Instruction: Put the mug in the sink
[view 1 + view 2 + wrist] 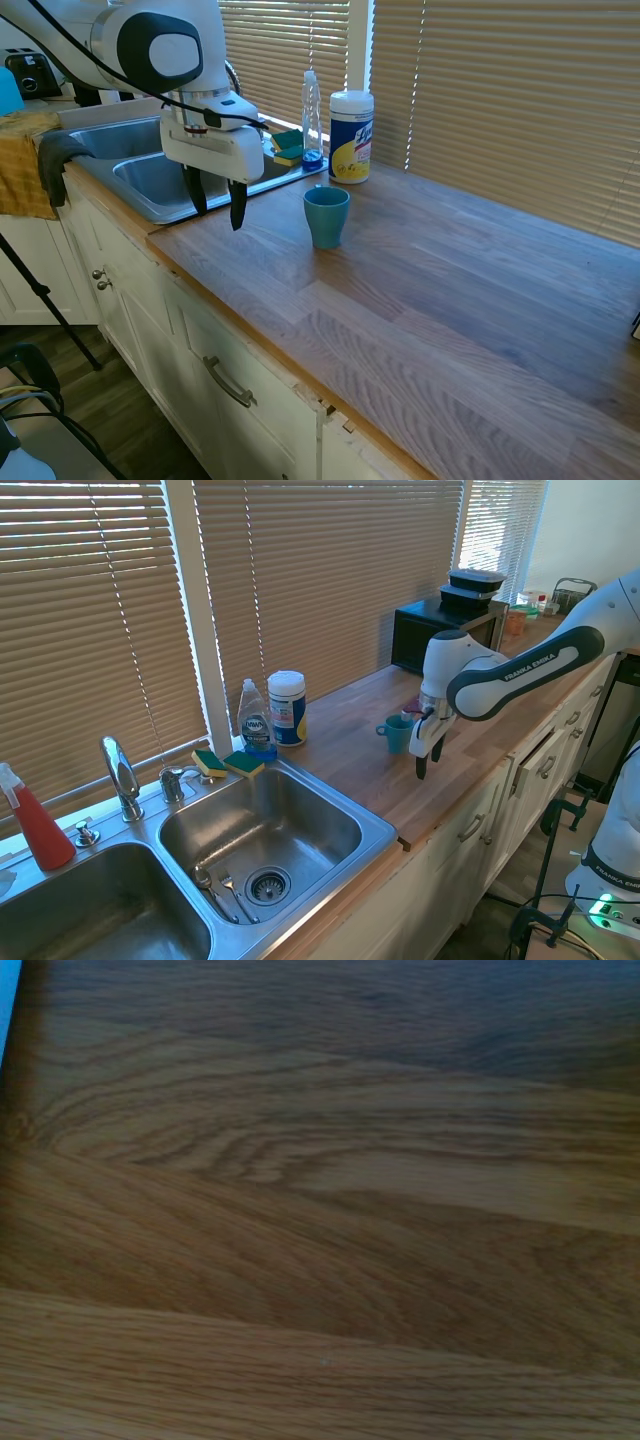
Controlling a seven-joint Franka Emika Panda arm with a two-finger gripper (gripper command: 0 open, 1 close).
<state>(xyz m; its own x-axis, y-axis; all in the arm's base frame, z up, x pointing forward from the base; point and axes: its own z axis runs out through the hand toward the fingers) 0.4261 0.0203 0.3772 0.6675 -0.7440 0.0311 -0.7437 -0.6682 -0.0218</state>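
The teal-blue mug [326, 216] stands upright on the wooden counter, a short way right of the sink [146, 213]. It shows too in the second exterior view, where the mug [397, 734] sits just behind the arm. My gripper [216, 203] hangs open above the counter's front edge, between sink and mug, with nothing between its fingers. Seen from the other side, the gripper [427, 761] points straight down. The wrist view holds only blurred wood grain and a blue sliver [6, 1010] at one edge.
A white-and-yellow wipes canister [351, 137], a clear soap bottle [312, 118] and sponges [287, 146] line the back by the sink. A tap [122, 777], cutlery [215, 888] in the near basin, a red spray bottle [38, 825], a microwave [440, 630].
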